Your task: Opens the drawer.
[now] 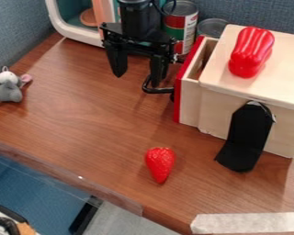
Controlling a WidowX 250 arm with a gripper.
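Note:
The gripper [137, 79] hangs at the upper middle, just left of the wooden box [247, 103]. Its two fingers stand wide apart with nothing gripped between them. The drawer [189, 98] has a red front and sticks out a little from the box's left side, with a narrow gap showing at its top. From the red front a black handle [159, 90] juts left. The right finger's tip is at the handle's outer end; whether they touch I cannot tell.
A red pepper [252, 51] lies on the box, and a black holder [245, 137] leans on its front. A strawberry [160, 164] lies below the drawer, a grey plush mouse [8, 87] far left. Cans [180, 27] stand behind.

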